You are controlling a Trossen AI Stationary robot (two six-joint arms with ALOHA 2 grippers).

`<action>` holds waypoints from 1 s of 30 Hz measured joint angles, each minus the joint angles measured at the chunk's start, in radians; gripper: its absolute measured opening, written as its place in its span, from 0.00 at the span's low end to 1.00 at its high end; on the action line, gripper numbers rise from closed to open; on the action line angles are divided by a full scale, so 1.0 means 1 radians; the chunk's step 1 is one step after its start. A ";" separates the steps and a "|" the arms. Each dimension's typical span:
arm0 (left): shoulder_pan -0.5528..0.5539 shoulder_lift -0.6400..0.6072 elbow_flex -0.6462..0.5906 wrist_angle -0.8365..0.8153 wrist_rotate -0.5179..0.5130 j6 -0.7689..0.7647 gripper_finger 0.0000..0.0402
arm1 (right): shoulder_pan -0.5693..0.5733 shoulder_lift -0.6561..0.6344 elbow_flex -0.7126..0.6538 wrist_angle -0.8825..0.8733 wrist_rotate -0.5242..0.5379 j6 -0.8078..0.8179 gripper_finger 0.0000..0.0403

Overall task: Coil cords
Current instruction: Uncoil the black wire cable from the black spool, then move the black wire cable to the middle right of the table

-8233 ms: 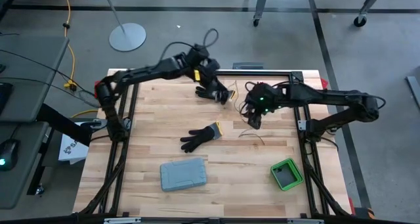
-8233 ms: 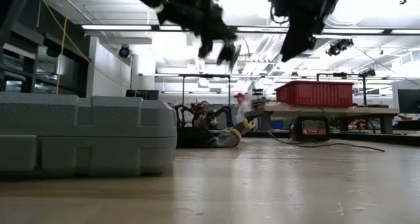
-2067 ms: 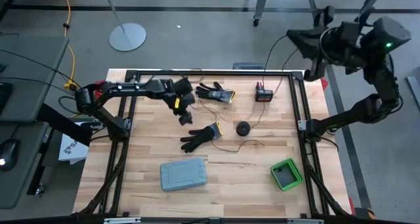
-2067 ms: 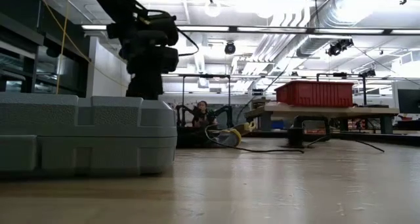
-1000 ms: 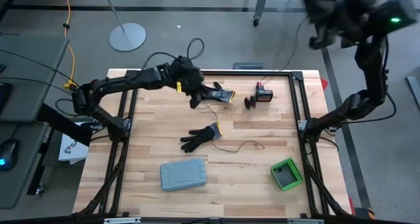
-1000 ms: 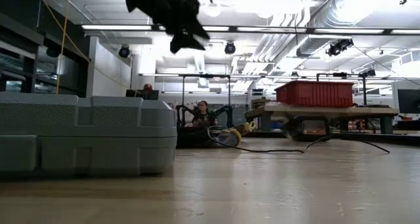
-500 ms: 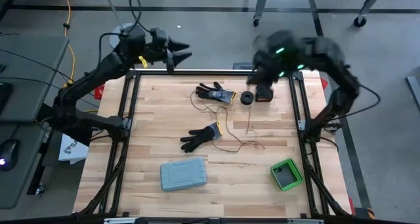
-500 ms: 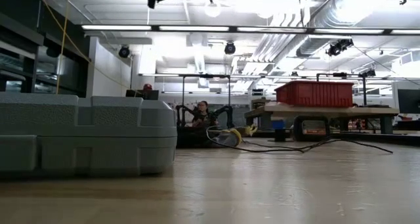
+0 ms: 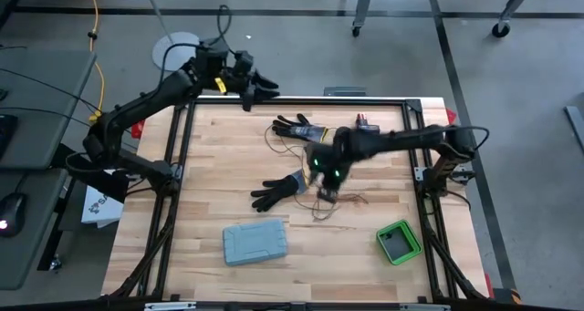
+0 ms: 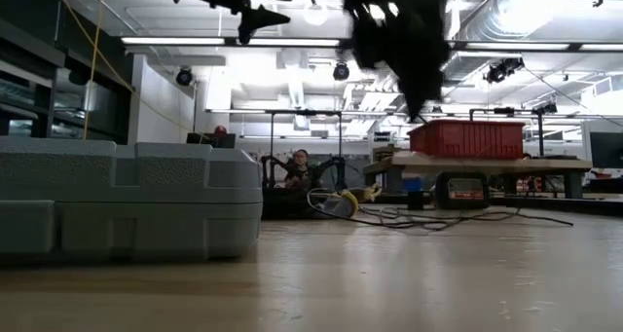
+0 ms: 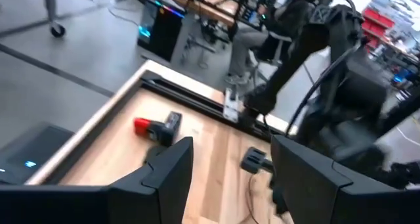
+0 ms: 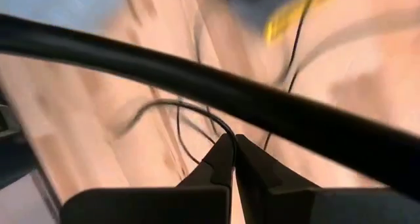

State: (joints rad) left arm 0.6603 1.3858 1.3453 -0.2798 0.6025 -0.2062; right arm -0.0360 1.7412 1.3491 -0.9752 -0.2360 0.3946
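The cord (image 9: 350, 200) is a thin dark wire lying in loose squiggles on the wooden table, between two black gloves (image 9: 297, 129) (image 9: 277, 191) and the table's right half. My right gripper (image 9: 325, 192) reaches down over the table's middle, right of the nearer glove, shut on the wire (image 12: 177, 104). My left gripper (image 9: 265, 85) hangs open high over the table's far left edge, holding nothing (image 11: 230, 152). The low view shows both grippers (image 10: 258, 16) (image 10: 419, 89) above the tabletop and the wire (image 10: 409, 218) lying flat. My right gripper pinches a single strand of the cord (image 12: 220, 127) between its two fingertips, coming from above and pointing down at the table. The wire arcs slack away from the tips and the rest lies on the wood. Which stretch of the cord this is cannot be told.
A red and black device (image 9: 366, 125) sits near the far edge, seen also in the left wrist view (image 11: 156, 127). A grey case (image 9: 255, 243) lies near the front, a green box (image 9: 398, 241) at the front right. A black frame rail (image 9: 292, 99) runs along the far edge.
My right gripper has swept from high beyond the table's far right corner down to the table's middle, now shut; the cord that rose toward it now lies slack on the wood. My left gripper has risen from over the far glove to above the far left edge.
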 joint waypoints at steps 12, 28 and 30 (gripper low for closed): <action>-0.149 0.094 0.000 0.021 -0.167 -0.040 0.50 | 0.035 -0.060 -0.308 0.247 0.072 0.186 0.17; -0.188 0.350 0.108 0.051 -0.231 -0.055 0.52 | 0.073 -0.559 -0.313 -0.048 0.482 0.505 0.61; -0.159 0.482 0.221 -0.011 -0.167 -0.066 0.52 | 0.104 -0.598 -0.313 -0.012 0.530 0.577 0.61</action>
State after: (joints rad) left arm 0.5014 1.8673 1.5659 -0.2907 0.4354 -0.2718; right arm 0.0679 1.1430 1.0363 -0.9874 0.2943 0.9716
